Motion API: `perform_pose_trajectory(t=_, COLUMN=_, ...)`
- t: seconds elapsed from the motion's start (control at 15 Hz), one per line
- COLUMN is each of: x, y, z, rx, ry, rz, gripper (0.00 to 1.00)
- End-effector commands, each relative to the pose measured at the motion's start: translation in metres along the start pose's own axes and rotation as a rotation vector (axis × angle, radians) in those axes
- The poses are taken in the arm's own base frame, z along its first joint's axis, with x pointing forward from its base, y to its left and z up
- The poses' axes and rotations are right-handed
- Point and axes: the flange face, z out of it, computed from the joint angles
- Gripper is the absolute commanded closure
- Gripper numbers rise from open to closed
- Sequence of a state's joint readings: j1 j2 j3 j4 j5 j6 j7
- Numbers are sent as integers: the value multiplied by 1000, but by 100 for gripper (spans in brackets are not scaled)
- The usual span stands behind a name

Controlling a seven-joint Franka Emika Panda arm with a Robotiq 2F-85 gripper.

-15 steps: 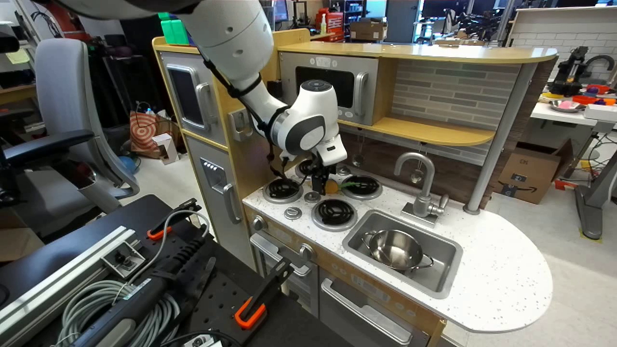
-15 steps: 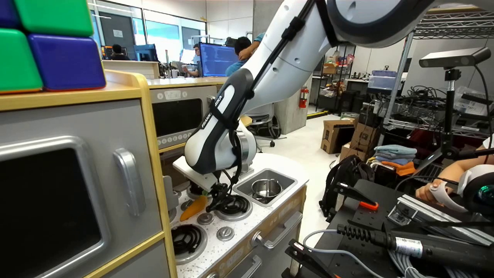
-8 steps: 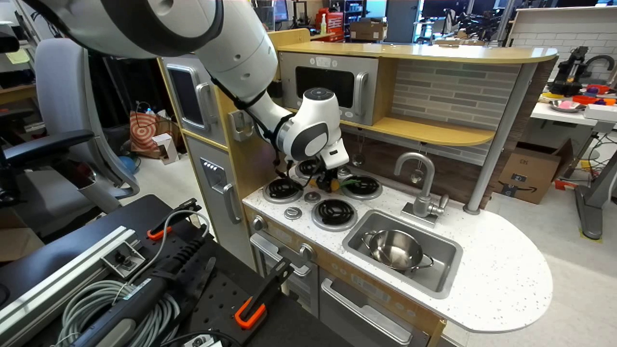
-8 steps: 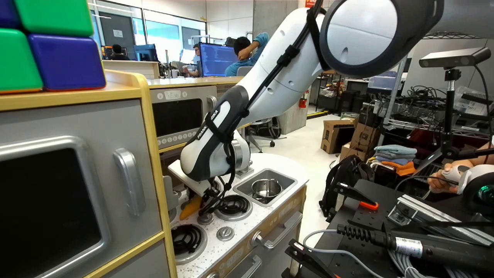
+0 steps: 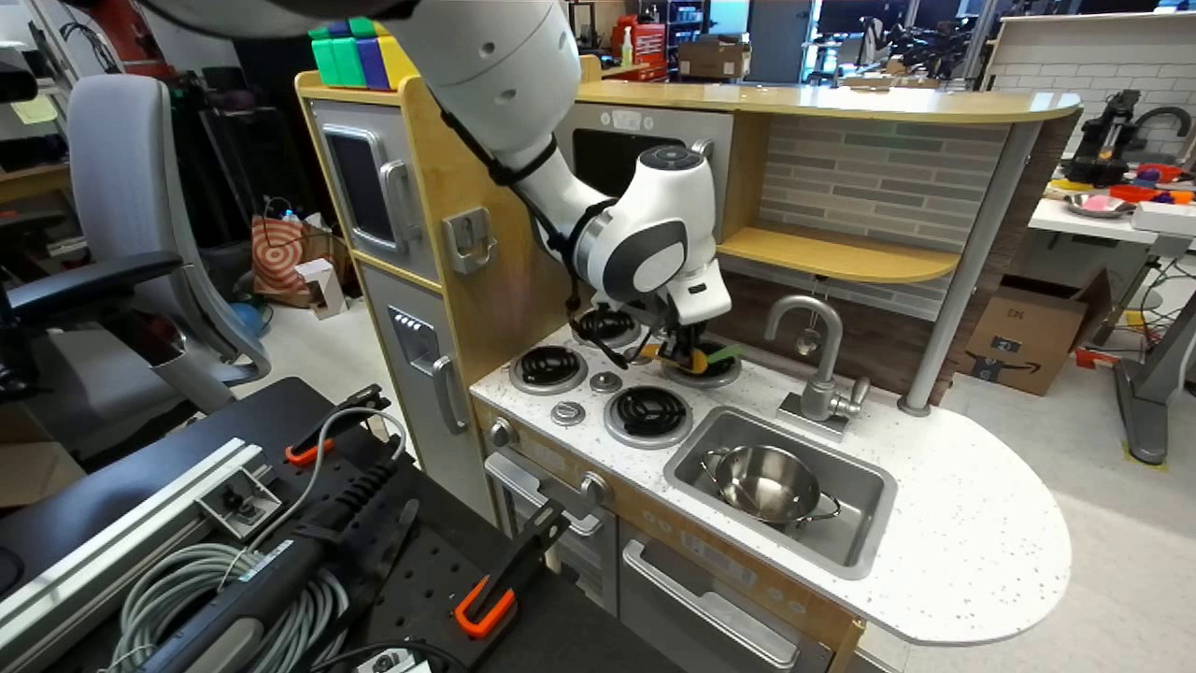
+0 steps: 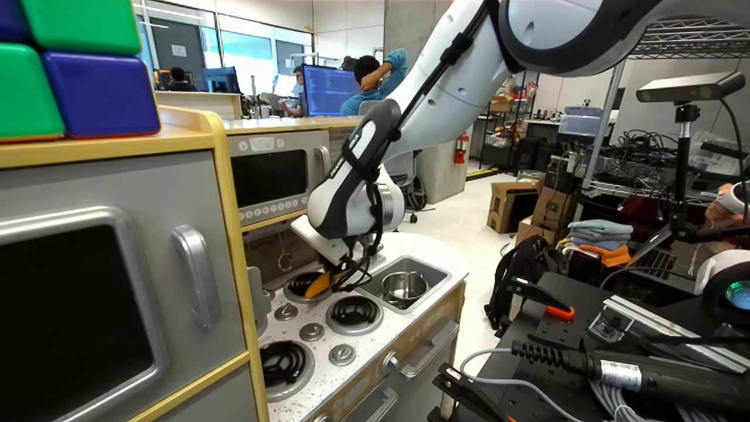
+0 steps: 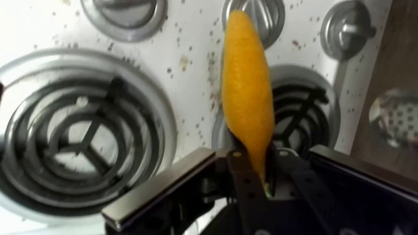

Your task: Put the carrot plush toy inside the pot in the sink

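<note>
- The toy kitchen (image 5: 747, 178) spans the middle of the scene, with a tall cabinet (image 5: 392, 290) at the left and a microwave (image 6: 275, 176) along the far side.
- The white arm (image 5: 495, 84) slopes down from the near side (its upper part runs out of view) and ends above the stove area.
- The counter (image 5: 972, 523) is white and speckled, with a rounded end at the right.
- The sink (image 5: 846, 537), grey and rectangular, is set into the counter to the right of the 4 burners (image 5: 648, 416).
- The tap (image 5: 825, 360) stands upright on the far side of the sink, its neck hooked over to the left.
- The pot (image 5: 771, 481), round and shiny, sits inside the sink in both exterior views, mouth upward (2 looped handles show).
- The burners carry black coils, 2 nearer and 2 farther.
- The gripper (image 7: 259, 156) is narrowed onto the carrot plush toy (image 7: 248, 78), pinching its slim end from 2 sides.
- The carrot plush toy is over the far right burner (image 6: 297, 283), well apart from the pot; its green leafy end (image 5: 724, 355) points right in an exterior view (whether it touches the burner, I cannot tell).
- A knob (image 7: 266, 23) shows partly behind the toy's free tip in the wrist view.
</note>
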State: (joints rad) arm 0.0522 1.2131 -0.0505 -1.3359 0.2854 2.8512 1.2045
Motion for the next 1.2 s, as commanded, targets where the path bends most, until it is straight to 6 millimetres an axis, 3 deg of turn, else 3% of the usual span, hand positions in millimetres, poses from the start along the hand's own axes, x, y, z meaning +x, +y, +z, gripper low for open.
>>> perform_pose_trajectory(t=0.0, x=63, y=37, z=-47, rx=-96, ry=52, rz=114, gripper=98)
perform_pose_trajectory(t=0.27, x=134, y=81, z=-59, rx=-177, ry=172, rz=272, gripper=97)
perform_pose_trajectory(t=0.47, x=160, y=100, z=-59, rx=-224, ry=190, rz=355, gripper=97)
perform_pose_trajectory(t=0.53, x=162, y=103, z=-58, rx=-232, ry=185, rz=374, gripper=63)
perform_pose_trajectory(t=0.67, x=162, y=103, z=-59, rx=-211, ry=178, rz=401, gripper=55)
perform_pose_trajectory(t=0.93, x=158, y=96, z=-70, rx=-174, ry=167, rz=428, gripper=24)
perform_pose_trajectory(t=1.13, x=150, y=89, z=-95, rx=-161, ry=121, rz=419, gripper=2)
